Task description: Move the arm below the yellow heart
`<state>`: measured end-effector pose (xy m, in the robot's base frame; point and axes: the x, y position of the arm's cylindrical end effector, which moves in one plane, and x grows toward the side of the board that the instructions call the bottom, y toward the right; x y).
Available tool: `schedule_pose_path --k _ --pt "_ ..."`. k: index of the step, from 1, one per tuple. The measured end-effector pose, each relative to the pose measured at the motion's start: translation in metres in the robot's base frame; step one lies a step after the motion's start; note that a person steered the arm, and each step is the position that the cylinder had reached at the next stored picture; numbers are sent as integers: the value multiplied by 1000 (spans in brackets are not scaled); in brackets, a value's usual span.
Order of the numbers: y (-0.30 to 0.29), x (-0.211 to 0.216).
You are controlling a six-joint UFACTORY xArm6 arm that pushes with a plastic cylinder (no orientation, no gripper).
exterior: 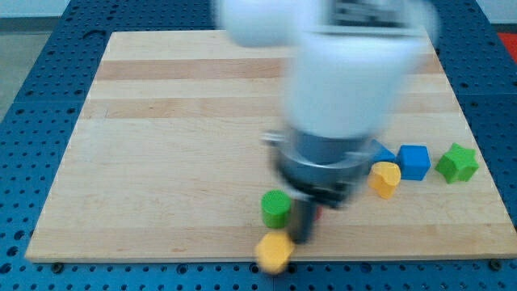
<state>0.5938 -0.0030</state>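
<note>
You find my tip (pixel 303 239) near the board's (pixel 161 162) bottom edge, between the green cylinder (pixel 275 208) and yellow block (pixel 275 251). The yellow heart (pixel 385 179) lies right, beside the blue cube (pixel 414 162). No pincer exists.

Green cylinder (pixel 275 208), blue cube (pixel 414 161), green star (pixel 457 162)

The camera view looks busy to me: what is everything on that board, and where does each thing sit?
Wooden board: one, light wood, fills most of the view.
Blue pegboard table: one, around the board.
Green cylinder: one, bottom centre.
Yellow block: one, bottom edge, shape blurred.
Yellow heart: one, right side.
Blue cube: one, right of the heart.
Blue block: one, mostly hidden behind the arm.
Green star: one, far right.
Red block: a sliver beside the rod.
Arm: white, blurred.
My tip: dark, between the green cylinder and the yellow block.
</note>
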Motion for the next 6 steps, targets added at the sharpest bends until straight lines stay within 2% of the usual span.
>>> schedule_pose_path --k 1,2,4,6 --pt "-22 -2" --pt "-20 -2" --pt "-12 -2" --pt "23 25"
